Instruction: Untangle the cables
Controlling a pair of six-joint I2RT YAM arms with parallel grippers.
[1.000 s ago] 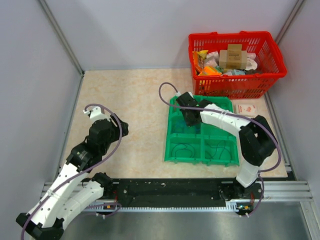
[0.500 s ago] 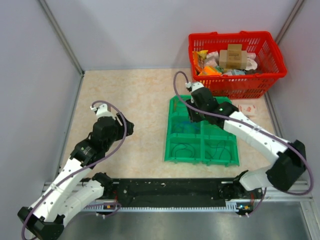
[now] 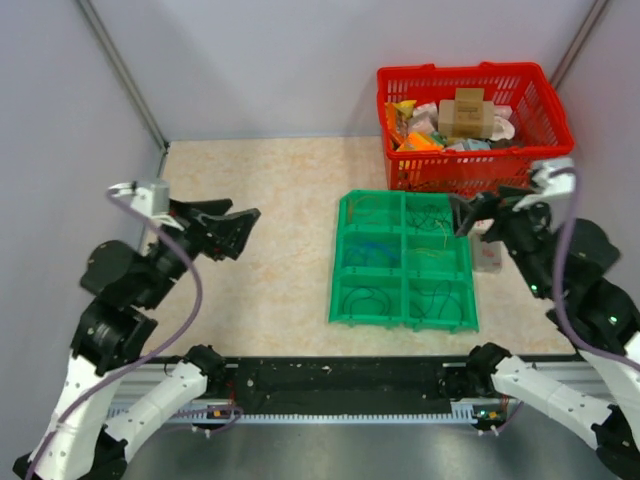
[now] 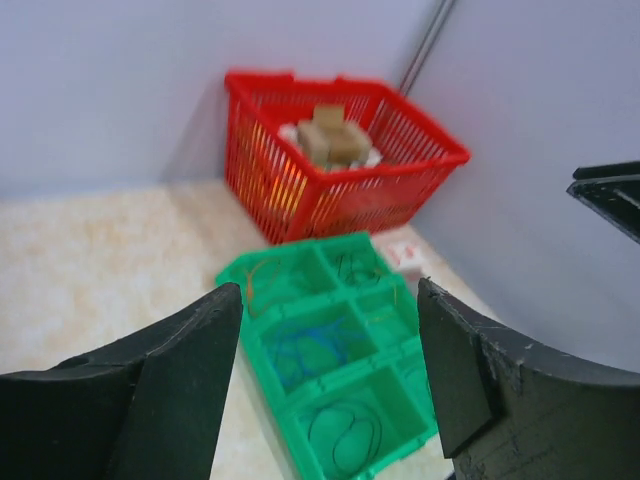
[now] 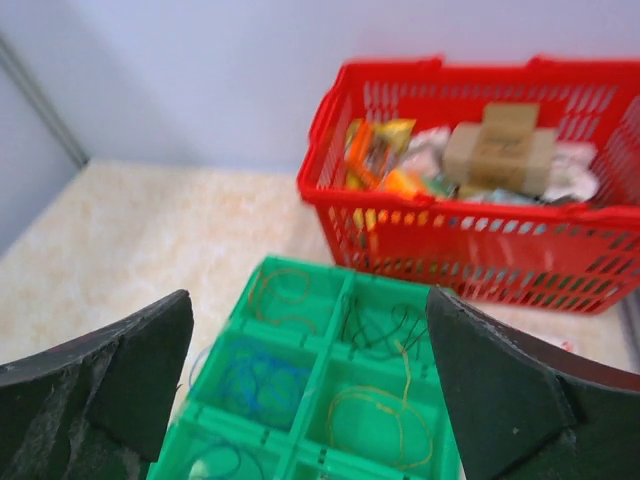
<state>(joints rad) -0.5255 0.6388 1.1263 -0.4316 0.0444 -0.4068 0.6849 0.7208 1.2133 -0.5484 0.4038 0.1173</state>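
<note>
Plainly, both hands hang above the table [image 3: 270,190] and hold nothing. The left hand [image 3: 243,226] is at the 9 o'clock side of the green tray [image 3: 400,320], well apart from it. Its fingers are spread wide and point toward the tray. The right hand [image 3: 461,218] is at the tray's 2 o'clock. Its fingers are even wider apart, and in the top view their tips overlap the tray's right rim. Each wrist view shows only bare space between the black fingers.

The cables [image 3: 368,252] lie inside the tray, which has six compartments, two across and three deep. From above:
- **11 o'clock:** a thin orange loop
- **1 o'clock:** dark strands
- **9 o'clock:** a blue bundle
- **3 o'clock:** a yellow-orange loop
- **7 o'clock:** dark round loops
- **5 o'clock:** a few hair-thin dark strands

Neither hand touches any cable.

A red basket [image 3: 470,165] stands at the tray's 1 o'clock, near its far rim, filled with cartons and packets. A small white packet [image 3: 488,258] lies on the table just beside the tray at 3 o'clock, partly hidden by the right hand.
</note>
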